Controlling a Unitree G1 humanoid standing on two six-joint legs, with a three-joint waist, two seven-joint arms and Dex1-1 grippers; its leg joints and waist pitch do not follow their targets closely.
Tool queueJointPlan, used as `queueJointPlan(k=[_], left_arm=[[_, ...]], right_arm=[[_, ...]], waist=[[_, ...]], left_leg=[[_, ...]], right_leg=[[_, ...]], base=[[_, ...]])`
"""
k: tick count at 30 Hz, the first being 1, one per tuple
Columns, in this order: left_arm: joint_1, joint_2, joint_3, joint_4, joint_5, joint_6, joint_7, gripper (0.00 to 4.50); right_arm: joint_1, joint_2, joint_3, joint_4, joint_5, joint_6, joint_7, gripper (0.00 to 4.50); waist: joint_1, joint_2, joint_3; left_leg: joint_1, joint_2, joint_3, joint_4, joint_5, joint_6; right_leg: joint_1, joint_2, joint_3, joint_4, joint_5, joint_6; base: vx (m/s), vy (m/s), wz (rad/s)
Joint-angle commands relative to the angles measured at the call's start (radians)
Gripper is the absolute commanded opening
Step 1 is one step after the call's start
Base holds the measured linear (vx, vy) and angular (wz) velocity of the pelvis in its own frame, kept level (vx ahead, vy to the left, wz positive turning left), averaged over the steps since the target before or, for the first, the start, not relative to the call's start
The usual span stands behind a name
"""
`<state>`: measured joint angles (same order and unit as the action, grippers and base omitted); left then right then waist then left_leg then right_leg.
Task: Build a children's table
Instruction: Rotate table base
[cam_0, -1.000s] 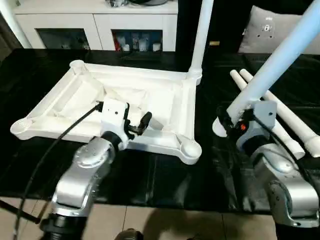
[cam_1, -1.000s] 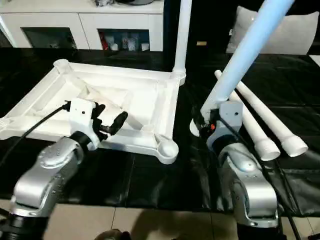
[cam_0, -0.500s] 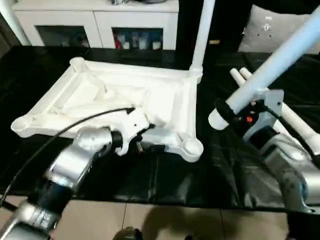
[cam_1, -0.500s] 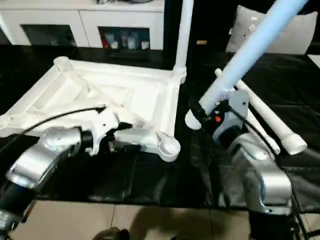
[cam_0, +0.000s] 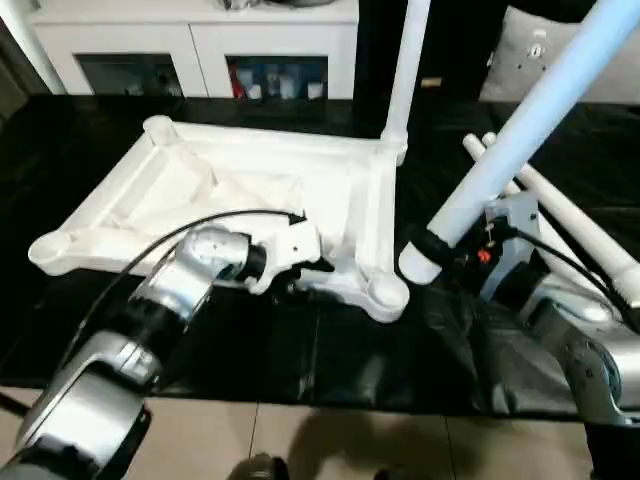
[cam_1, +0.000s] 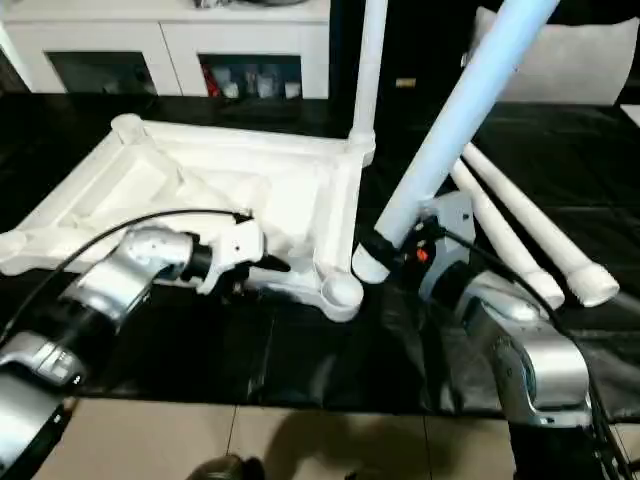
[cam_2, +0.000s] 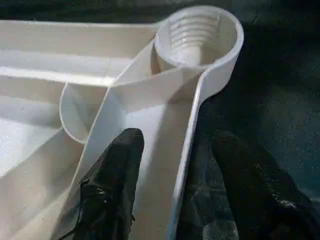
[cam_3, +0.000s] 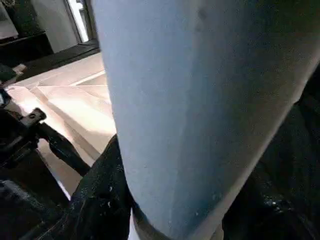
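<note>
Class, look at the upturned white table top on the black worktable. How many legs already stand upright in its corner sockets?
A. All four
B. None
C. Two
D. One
D: a single upright leg rises from the far corner of the table top; the right gripper holds a second leg above the worktable, and two more legs lie flat on it.

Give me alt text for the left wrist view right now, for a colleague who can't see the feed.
The left gripper straddles the side wall of the upturned white table top, one black finger inside the frame and one outside over the black worktable cover. Just ahead of the fingers sits an empty round corner socket, ridged inside.
</note>
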<state>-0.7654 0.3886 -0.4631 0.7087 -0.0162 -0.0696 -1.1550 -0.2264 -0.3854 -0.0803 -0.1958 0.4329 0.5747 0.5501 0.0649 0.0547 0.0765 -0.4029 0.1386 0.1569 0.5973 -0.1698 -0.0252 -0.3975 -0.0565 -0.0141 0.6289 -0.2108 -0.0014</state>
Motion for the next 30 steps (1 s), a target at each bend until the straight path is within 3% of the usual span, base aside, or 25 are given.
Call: queueJointPlan(k=[1, 2, 12, 25, 30], left_arm=[[-0.025, -0.004, -0.012, 0.049, 0.023, -0.034, -0.015, 2.26], [-0.037, -0.014, -0.009, 0.081, 0.025, -0.049, -0.016, 2.21], [-0.099, -0.065, 0.023, 0.251, 0.036, -0.14, -0.047, 1.29], [-0.141, -0.087, 0.04, 0.358, 0.056, -0.193, -0.076, 0.19], [-0.16, -0.08, -0.001, 0.399, 0.138, -0.223, -0.025, 0.02]], right_arm=[[0.008, -0.003, -0.005, -0.03, 0.002, -0.014, 0.008, 1.89], [0.012, -0.001, -0.007, -0.036, 0.005, -0.011, 0.008, 1.89], [0.026, 0.006, -0.005, -0.05, 0.021, -0.012, 0.007, 1.89], [0.03, 0.007, -0.001, -0.058, 0.023, -0.007, 0.006, 1.89], [0.025, 0.008, 0.005, -0.062, 0.023, -0.003, 0.011, 1.89]], waist=[[0.008, -0.004, -0.071], [0.009, 0.0, -0.071], [0.027, 0.0, -0.07], [0.027, 0.0, -0.068], [0.022, -0.002, -0.067]], left_leg=[[0.027, 0.076, -0.025, -0.069, -0.194, 0.027], [0.028, 0.075, -0.023, -0.067, -0.193, 0.031], [0.03, 0.081, -0.024, -0.068, -0.197, 0.04], [0.029, 0.083, -0.026, -0.071, -0.202, 0.04], [0.026, 0.082, -0.025, -0.071, -0.197, 0.043]], right_leg=[[0.052, -0.092, 0.037, -0.075, -0.033, -0.27], [0.051, -0.092, 0.037, -0.077, -0.033, -0.272], [0.049, -0.096, 0.037, -0.075, -0.024, -0.288], [0.05, -0.099, 0.038, -0.077, -0.035, -0.284], [0.053, -0.1, 0.039, -0.077, -0.022, -0.284]], base=[[0.0, 0.0, 0.0], [0.0, 0.0, 0.0], [0.0, 0.0, 0.0], [0.0, 0.0, 0.0], [0.0, 0.0, 0.0]])
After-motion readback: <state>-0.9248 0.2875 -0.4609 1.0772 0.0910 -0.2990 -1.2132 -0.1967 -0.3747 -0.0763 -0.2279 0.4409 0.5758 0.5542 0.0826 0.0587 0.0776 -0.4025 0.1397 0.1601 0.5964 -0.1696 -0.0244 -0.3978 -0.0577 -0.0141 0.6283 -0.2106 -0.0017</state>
